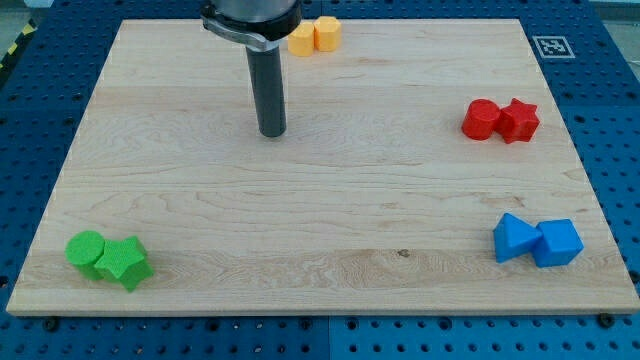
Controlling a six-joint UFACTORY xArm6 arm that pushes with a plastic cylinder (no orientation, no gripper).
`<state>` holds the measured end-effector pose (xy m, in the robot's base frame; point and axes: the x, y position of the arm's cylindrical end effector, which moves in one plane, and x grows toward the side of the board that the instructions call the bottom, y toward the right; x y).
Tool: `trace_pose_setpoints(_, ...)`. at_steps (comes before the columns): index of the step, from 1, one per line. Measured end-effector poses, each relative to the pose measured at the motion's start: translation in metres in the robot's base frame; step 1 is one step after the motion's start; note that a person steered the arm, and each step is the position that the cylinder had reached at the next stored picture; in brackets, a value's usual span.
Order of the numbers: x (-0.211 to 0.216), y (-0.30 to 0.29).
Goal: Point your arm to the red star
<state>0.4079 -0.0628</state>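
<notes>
Wooden board (330, 200): lying flat on a blue pegboard bench (30, 120), filling most of the view.

Rod: standing upright from the view's top, holding nothing; my tip (272, 134) is resting on bare wood left of centre in the upper half, touching no block.

Blue pair, lower right: a blue triangle (513, 238) sitting against a blue cube (558, 243).

Green pair, lower left: a green cylinder (86, 250) touching a green star (126, 262).

Red pair, right side, upper half: a red cylinder (482, 119) sitting against the red star (518, 120), which is lying nearest the board's right edge. My tip is standing well apart from it, far to its left at about the same height.

Yellow pair, top edge: two yellow blocks, (302, 41) and (327, 33), touching, just right of the rod; shapes unclear.

Marker tag (548, 45): sitting off the top right corner.
</notes>
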Motion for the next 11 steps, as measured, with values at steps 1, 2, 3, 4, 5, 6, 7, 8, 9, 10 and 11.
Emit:
trace_pose_setpoints(1, 0.000, 0.000)
trace_pose_setpoints(2, -0.010, 0.006)
trace_pose_setpoints(3, -0.033, 0.040)
trace_pose_setpoints(4, -0.046, 0.079)
trace_pose_setpoints(5, -0.047, 0.114)
trace_pose_setpoints(6, -0.047, 0.114)
trace_pose_setpoints(7, -0.057, 0.132)
trace_pose_setpoints(8, -0.066, 0.183)
trace_pose_setpoints(9, -0.068, 0.239)
trace_pose_setpoints(10, -0.068, 0.252)
trace_pose_setpoints(11, -0.068, 0.263)
